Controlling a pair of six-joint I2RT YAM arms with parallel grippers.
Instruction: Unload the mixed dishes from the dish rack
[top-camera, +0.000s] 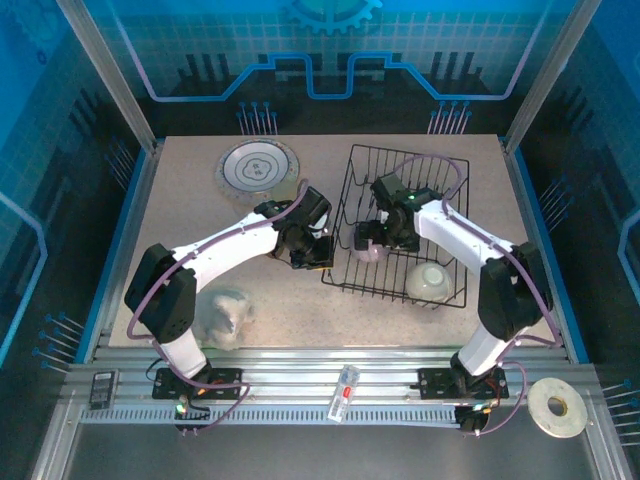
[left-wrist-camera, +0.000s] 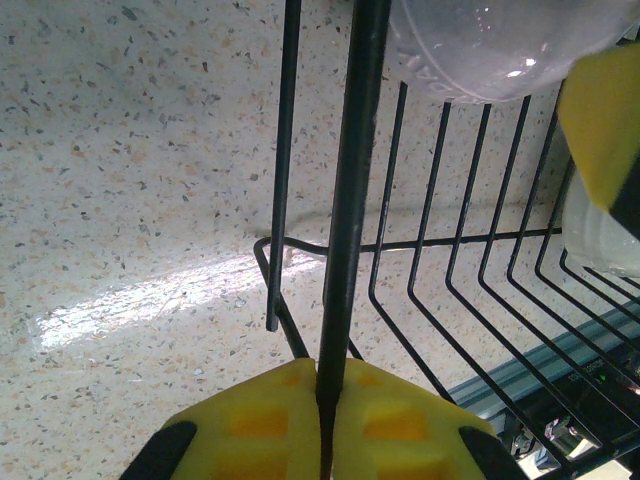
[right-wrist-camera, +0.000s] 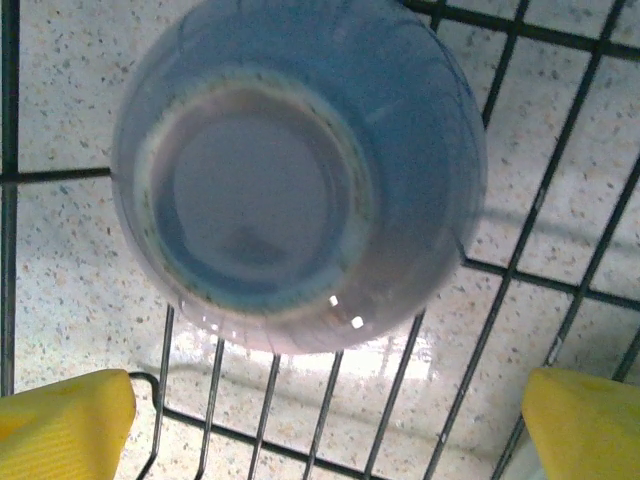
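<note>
The dish rack (top-camera: 440, 190), a black wire basket, stands right of centre. My left gripper (top-camera: 320, 252) is at the rack's left side. In the left wrist view its yellow pads (left-wrist-camera: 270, 425) are shut on an upright rim wire (left-wrist-camera: 352, 200) of the rack. A lilac bowl (right-wrist-camera: 300, 170) lies upside down on the rack floor. My right gripper (right-wrist-camera: 325, 430) hangs open over it, with the bowl just beyond the fingertips (right-wrist-camera: 65, 425). A white bowl (top-camera: 432, 282) sits in the rack's near right corner. The patterned plate (top-camera: 258, 167) lies on the table at the back left.
A whitish plastic lump (top-camera: 225, 315) lies on the table by the left arm's base. A white tape ring (top-camera: 557, 407) rests on the near rail at the right. A small clear item (top-camera: 344, 392) lies on the rail at the middle.
</note>
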